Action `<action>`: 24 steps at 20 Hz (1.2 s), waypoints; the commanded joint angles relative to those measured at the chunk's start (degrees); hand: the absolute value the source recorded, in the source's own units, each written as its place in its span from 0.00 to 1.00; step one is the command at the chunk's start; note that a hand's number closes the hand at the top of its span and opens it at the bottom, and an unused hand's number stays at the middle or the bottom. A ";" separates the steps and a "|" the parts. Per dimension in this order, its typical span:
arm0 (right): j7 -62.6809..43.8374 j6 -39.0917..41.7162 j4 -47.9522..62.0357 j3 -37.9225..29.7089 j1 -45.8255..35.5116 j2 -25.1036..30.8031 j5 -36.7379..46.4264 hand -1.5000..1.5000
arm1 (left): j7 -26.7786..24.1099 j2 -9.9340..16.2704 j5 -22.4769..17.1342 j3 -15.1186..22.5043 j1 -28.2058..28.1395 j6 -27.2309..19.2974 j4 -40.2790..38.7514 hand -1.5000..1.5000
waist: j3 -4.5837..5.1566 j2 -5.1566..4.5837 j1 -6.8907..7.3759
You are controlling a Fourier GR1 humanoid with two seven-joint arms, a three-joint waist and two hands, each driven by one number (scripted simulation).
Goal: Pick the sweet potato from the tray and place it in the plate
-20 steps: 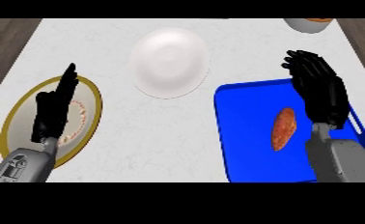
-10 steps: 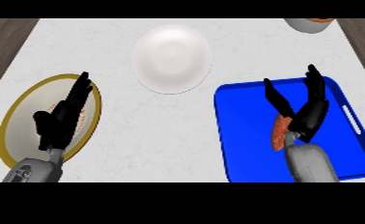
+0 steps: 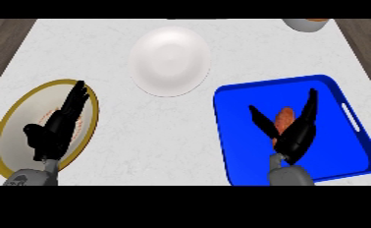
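Worktop of pale marble is seen from steeply above. At its right edge a blue tray is laid, with a white handle slot on its right side. The sweet potato, orange and oblong, is found near the tray's middle. The right hand is lowered over it, thumb spread to one side and straight fingers to the other, so the potato is flanked but not clamped. A white plate is set near the worktop's far edge, well apart from the tray. At the left edge a gold-rimmed plate is partly covered by the left hand, held with fingers straight and together. A bowl is glimpsed at the far right corner.
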State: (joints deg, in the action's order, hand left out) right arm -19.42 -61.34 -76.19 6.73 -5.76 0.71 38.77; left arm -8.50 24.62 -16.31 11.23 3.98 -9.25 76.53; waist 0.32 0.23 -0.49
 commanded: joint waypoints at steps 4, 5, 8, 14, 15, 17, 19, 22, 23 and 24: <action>-20.68 15.49 -2.95 -1.81 4.10 -0.22 15.35 0.00 | -1.27 -0.15 0.78 -0.01 -2.22 -0.16 0.98 0.50 | 0.17 0.20 -0.38; -23.17 19.13 -3.13 -1.31 4.36 0.19 16.44 0.00 | 0.26 1.21 0.19 -0.80 -2.05 0.25 2.07 0.50 | 0.10 0.23 -0.04; -32.29 29.10 -7.58 0.70 5.05 -0.66 19.19 0.00 | -0.15 -0.59 1.35 0.78 -2.60 -0.57 1.99 0.50 | 0.05 0.22 -0.33; -52.53 43.87 -20.00 5.88 2.14 -0.70 23.35 0.00 | -0.69 0.57 -0.31 -1.61 -2.63 2.26 2.24 0.50 | -0.20 0.02 0.53; -52.31 46.53 -23.52 5.71 4.93 -0.71 22.47 0.00 | -0.28 1.05 -0.07 -2.47 -0.45 2.72 0.22 0.50 | -0.21 -0.02 -0.11; -53.99 51.66 -23.24 1.42 0.58 -0.71 22.75 0.00 | 0.16 -1.24 0.99 -0.75 -1.28 1.64 1.59 0.50 | -0.25 -0.11 0.32; -54.84 51.75 -23.82 1.49 2.10 -0.71 21.88 0.00 | -0.40 -2.14 2.24 -0.94 -0.15 0.83 -0.27 0.50 | -0.27 -0.18 0.25; -54.78 56.56 -22.67 -0.52 2.72 -0.71 21.08 0.00 | -0.57 -0.94 1.38 -2.29 -0.99 1.87 1.12 0.50 | -0.27 -0.21 0.57; -56.56 57.77 -23.55 0.44 2.46 -0.71 21.21 0.00 | -0.57 -2.18 2.29 -1.38 -0.37 1.35 -0.27 0.50 | -0.26 -0.23 0.37; -55.13 57.54 -25.05 1.30 5.60 -0.71 21.11 0.00 | -1.94 -3.03 2.35 -1.81 -0.09 1.47 -1.99 0.50 | -0.26 -0.21 0.09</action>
State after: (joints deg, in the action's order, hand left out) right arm -66.16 -11.13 -99.65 7.80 -1.16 0.00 60.03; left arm -9.32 23.15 -14.62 9.46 3.37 -7.73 76.39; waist 0.08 0.09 -0.28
